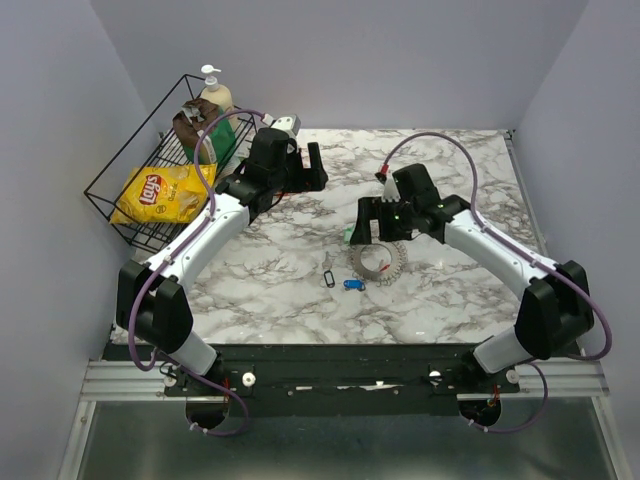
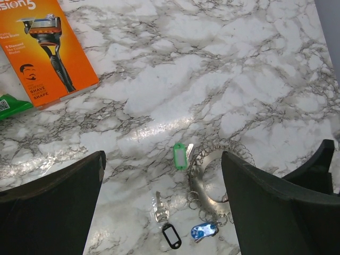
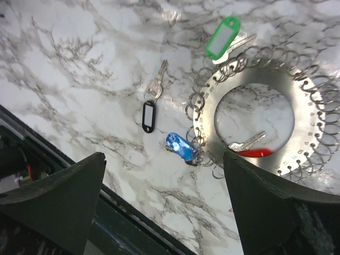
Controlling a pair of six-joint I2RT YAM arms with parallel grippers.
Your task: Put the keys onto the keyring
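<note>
The keyring (image 1: pixel 378 262) is a flat metal ring edged with wire loops, lying mid-table; it also shows in the left wrist view (image 2: pixel 204 192) and the right wrist view (image 3: pixel 305 143). A blue-tagged key (image 3: pixel 179 147) sits at its rim among the loops. A red-tagged key (image 3: pixel 254 153) lies in its hole. A green-tagged key (image 3: pixel 222 37) touches its far rim. The silver key with a dark loop (image 3: pixel 149 106) lies loose on the marble beside it. My right gripper (image 3: pixel 163 159) is open and empty above the keyring. My left gripper (image 2: pixel 163 159) is open and empty, farther back.
An orange razor pack (image 2: pixel 45 48) and a green packet (image 2: pixel 10 105) lie at the back left. A black wire basket (image 1: pixel 130 190) holds a chips bag (image 1: pixel 165 192) and a soap bottle (image 1: pixel 215 95). Table front rail (image 3: pixel 79 212).
</note>
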